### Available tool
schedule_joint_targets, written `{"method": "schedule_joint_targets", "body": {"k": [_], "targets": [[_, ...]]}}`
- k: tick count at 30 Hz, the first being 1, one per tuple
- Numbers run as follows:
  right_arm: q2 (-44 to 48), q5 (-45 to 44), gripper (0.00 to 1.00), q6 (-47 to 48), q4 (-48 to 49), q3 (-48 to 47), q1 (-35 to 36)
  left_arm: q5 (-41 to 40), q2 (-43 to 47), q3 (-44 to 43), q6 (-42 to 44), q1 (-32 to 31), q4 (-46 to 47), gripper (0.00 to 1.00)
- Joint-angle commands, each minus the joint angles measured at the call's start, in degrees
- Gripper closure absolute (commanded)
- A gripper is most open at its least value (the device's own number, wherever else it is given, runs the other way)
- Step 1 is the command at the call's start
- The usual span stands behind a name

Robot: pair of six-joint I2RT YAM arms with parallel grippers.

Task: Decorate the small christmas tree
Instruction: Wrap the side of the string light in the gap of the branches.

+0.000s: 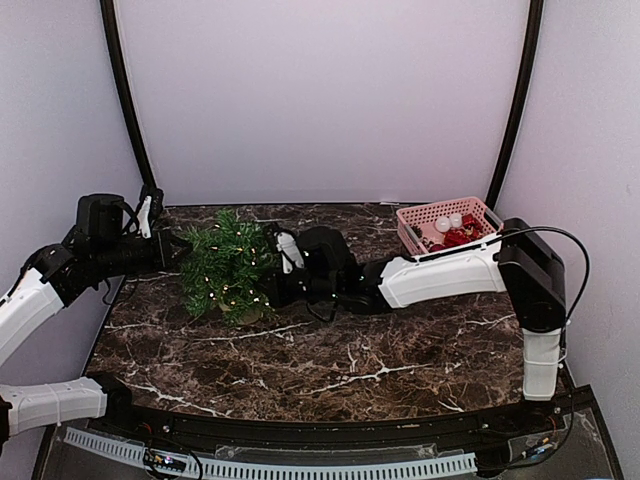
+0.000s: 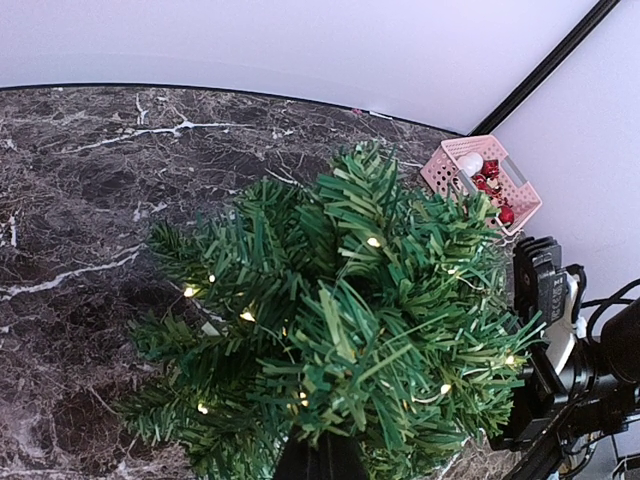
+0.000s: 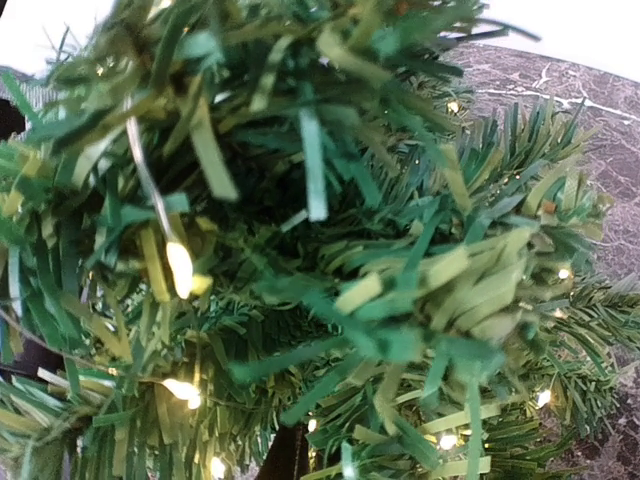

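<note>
Your table (image 1: 350, 350) has the tree (image 1: 228, 265) standing left of centre, its lights glowing. The tree sits between your grippers: the left gripper (image 2: 320, 462) pushes into its left side and the right gripper (image 3: 288, 455) into its right, both with fingers together (tips buried among needles).

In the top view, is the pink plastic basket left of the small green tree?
No, the pink plastic basket sits in the far right corner, right of the small green tree.
</note>
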State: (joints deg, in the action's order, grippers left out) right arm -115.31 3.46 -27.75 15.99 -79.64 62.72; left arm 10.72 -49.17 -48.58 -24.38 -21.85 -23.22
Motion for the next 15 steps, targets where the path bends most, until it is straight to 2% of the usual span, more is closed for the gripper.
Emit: {"method": "schedule_joint_targets", "body": {"k": [1, 10, 12, 15], "targets": [[2.5, -0.8, 0.92, 0.1, 2.1, 2.0, -0.1, 0.2, 0.6, 0.2, 0.9, 0.4, 0.5, 1.0], [10.6, -1.1, 0.69, 1.0, -0.5, 7.0, 0.0, -0.6, 1.1, -1.1, 1.9, 0.6, -1.5, 1.0], [12.4, -1.8, 0.63, 0.9, -1.6, 8.5, 0.0, -0.5, 1.4, -1.3, 2.1, 0.6, -1.8, 0.95], [15.7, -2.2, 0.54, 0.9, -2.8, 10.7, 0.0, -0.6, 2.1, -1.7, 2.3, 0.7, -2.6, 0.8]]}}
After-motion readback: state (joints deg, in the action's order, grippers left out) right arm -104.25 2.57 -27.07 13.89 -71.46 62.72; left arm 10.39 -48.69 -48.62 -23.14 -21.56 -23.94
